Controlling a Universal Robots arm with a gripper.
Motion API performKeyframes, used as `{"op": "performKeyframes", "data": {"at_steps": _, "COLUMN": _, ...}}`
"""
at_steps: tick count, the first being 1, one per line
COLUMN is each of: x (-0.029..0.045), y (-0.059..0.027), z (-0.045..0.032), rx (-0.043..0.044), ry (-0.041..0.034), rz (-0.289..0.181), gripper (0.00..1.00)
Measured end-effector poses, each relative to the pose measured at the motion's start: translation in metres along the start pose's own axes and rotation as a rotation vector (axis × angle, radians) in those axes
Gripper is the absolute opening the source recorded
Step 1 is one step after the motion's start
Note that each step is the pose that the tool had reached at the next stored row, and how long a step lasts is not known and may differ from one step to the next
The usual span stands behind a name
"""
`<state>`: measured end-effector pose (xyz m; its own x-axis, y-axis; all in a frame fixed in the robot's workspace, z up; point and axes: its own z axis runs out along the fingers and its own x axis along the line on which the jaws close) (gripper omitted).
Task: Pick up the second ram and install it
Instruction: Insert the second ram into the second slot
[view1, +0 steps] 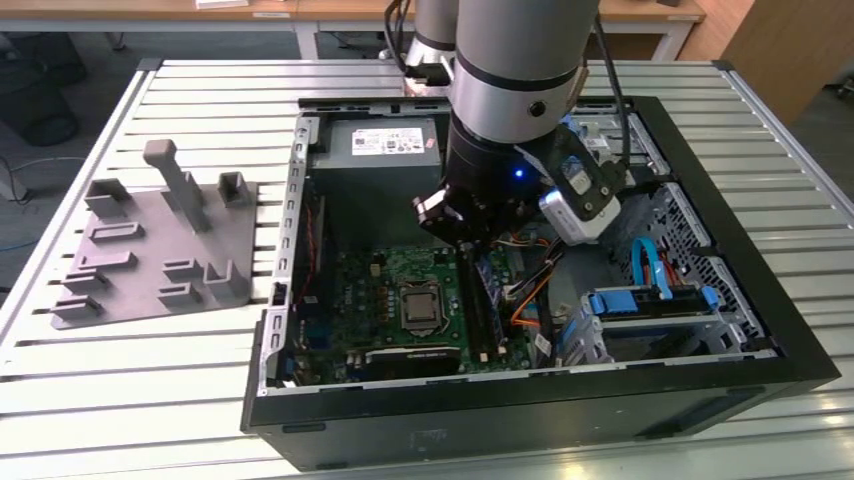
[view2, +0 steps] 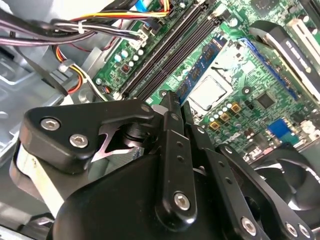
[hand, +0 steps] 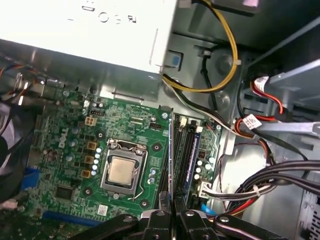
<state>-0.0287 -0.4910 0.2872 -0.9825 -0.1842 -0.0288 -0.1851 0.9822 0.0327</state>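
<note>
Now the hand (hand: 171, 204) pinches the second ram (view2: 202, 65) over the motherboard (hand: 75, 132)

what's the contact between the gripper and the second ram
Touching: in the first wrist view the second ram stands edge-on, pinched by the gripper.

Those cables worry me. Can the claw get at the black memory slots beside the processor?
Probably yes: the claw, shut on the second ram, hangs right by the black slots, and the cable bundle lies off to one side, not across them.

End of the second ram (hand: 171, 150) behind the pincer (hand: 172, 204)
</note>
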Motion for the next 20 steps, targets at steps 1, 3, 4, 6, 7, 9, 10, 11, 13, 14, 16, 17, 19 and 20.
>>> {"op": "performKeyframes", "data": {"at_steps": 1, "x": 0.0000, "y": 0.0000, "z": 0.0000, "rx": 0.0005, "ry": -0.0003, "rz": 0.011, "gripper": 0.14}}
{"op": "performKeyframes", "data": {"at_steps": 3, "x": 0.0000, "y": 0.0000, "z": 0.0001, "rx": 0.0015, "ry": -0.0010, "rz": 0.033, "gripper": 0.14}}
{"op": "performKeyframes", "data": {"at_steps": 4, "x": 0.0000, "y": 0.0000, "z": 0.0002, "rx": 0.0025, "ry": -0.0017, "rz": 0.056, "gripper": 0.14}}
{"op": "performKeyframes", "data": {"at_steps": 6, "x": 0.0000, "y": 0.0000, "z": 0.0004, "rx": 0.0042, "ry": -0.0026, "rz": 0.088, "gripper": 0.14}}
{"op": "performKeyframes", "data": {"at_steps": 7, "x": 0.0000, "y": 0.0000, "z": 0.0005, "rx": 0.0048, "ry": -0.0029, "rz": 0.099, "gripper": 0.14}}
{"op": "performKeyframes", "data": {"at_steps": 9, "x": 0.0000, "y": 0.0000, "z": 0.0005, "rx": 0.0061, "ry": -0.0035, "rz": 0.121, "gripper": 0.14}}
{"op": "performKeyframes", "data": {"at_steps": 10, "x": 0.0000, "y": 0.0000, "z": 0.0006, "rx": 0.0066, "ry": -0.0038, "rz": 0.132, "gripper": 0.14}}
{"op": "performKeyframes", "data": {"at_steps": 11, "x": 0.0000, "y": 0.0000, "z": 0.0006, "rx": 0.0073, "ry": -0.0041, "rz": 0.143, "gripper": 0.14}}
{"op": "performKeyframes", "data": {"at_steps": 13, "x": 0.0000, "y": 0.0000, "z": 0.0007, "rx": 0.0086, "ry": -0.0047, "rz": 0.164, "gripper": 0.14}}
{"op": "performKeyframes", "data": {"at_steps": 14, "x": 0.0000, "y": 0.0000, "z": 0.0008, "rx": 0.0092, "ry": -0.0050, "rz": 0.175, "gripper": 0.14}}
{"op": "performKeyframes", "data": {"at_steps": 16, "x": 0.0000, "y": 0.0000, "z": 0.0009, "rx": 0.0104, "ry": -0.0056, "rz": 0.197, "gripper": 0.14}}
{"op": "performKeyframes", "data": {"at_steps": 17, "x": 0.0000, "y": 0.0000, "z": 0.0009, "rx": 0.0111, "ry": -0.0059, "rz": 0.208, "gripper": 0.14}}
{"op": "performKeyframes", "data": {"at_steps": 19, "x": 0.0000, "y": 0.0000, "z": 0.0010, "rx": 0.0123, "ry": -0.0065, "rz": 0.229, "gripper": 0.14}}
{"op": "performKeyframes", "data": {"at_steps": 20, "x": 0.0001, "y": 0.0000, "z": 0.0010, "rx": 0.0130, "ry": -0.0068, "rz": 0.239, "gripper": 0.14}}
